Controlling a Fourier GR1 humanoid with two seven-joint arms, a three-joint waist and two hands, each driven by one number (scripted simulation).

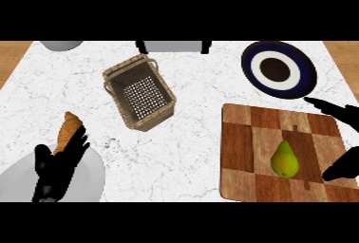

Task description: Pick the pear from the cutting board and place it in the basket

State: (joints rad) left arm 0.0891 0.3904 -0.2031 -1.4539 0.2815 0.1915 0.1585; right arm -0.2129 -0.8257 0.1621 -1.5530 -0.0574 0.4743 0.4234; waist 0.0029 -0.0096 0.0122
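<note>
Though nearest the pear (284, 159), touched nothing: right hand (344, 166) just right of it, fingers and thumb spread apart. Lay on the cutting board (242, 142), long axis near-to-far, stem end away. Left hand (60, 166) uncurled, well apart, beyond the basket (140, 122).

White marble counter (196, 156) bearing a wicker basket (139, 92), wooden cutting board (242, 156), dark-rimmed plate (278, 70), and, lower left, possibly a grey plate (14, 182).

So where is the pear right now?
In the head view the pear lies on the wooden cutting board at the lower right, just left of the open right hand's fingers and thumb, untouched.
</note>
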